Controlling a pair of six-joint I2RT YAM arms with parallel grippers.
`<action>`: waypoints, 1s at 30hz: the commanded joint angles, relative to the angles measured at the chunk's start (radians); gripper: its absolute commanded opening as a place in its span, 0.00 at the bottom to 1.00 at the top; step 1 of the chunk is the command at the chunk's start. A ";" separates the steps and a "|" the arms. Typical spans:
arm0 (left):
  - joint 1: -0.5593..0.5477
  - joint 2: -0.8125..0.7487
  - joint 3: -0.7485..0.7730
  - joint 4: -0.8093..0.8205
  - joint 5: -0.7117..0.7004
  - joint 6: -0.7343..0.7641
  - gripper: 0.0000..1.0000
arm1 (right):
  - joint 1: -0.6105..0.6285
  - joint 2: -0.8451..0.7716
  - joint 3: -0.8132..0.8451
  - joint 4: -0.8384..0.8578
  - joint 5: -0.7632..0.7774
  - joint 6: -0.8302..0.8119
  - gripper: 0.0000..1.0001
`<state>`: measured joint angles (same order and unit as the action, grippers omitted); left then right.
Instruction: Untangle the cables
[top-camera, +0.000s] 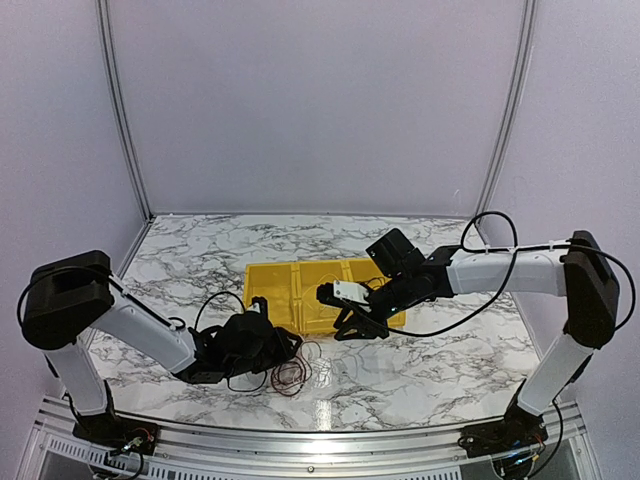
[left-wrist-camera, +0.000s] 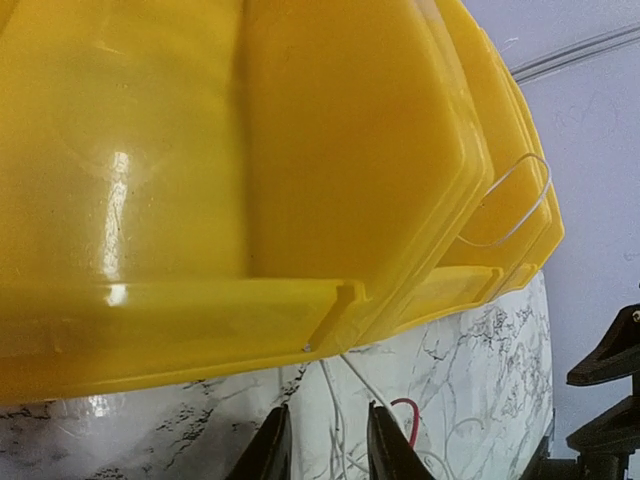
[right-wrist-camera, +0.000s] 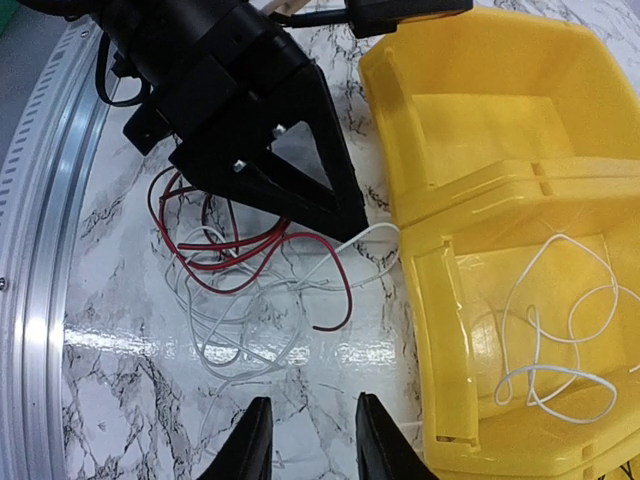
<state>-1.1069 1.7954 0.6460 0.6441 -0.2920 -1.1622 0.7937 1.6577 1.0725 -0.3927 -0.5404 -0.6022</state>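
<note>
cables: tangled, red strands crosswise in right wrist view (one end toward yellow bin) | left gripper: narrow, white strand between | right gripper: narrow, empty

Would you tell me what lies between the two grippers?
The thin red and white wires, tangled on the marble table, in the right wrist view.

Left claw low, jaws apart; right claw higher, jaws apart.

You find no legible text, label, brand or number in any view; the yellow bin and the marble table bear none.
</note>
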 joint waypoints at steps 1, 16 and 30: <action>0.005 -0.061 -0.019 0.016 -0.037 -0.014 0.28 | 0.005 -0.029 0.001 0.008 0.003 -0.011 0.30; 0.005 -0.014 0.048 0.006 0.002 -0.006 0.29 | 0.006 -0.013 0.007 -0.001 0.004 -0.017 0.28; 0.005 0.022 0.046 -0.003 0.017 -0.051 0.12 | 0.006 -0.013 0.009 -0.008 0.003 -0.019 0.27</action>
<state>-1.1069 1.8130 0.6987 0.6491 -0.2703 -1.2106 0.7937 1.6554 1.0725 -0.3943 -0.5392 -0.6075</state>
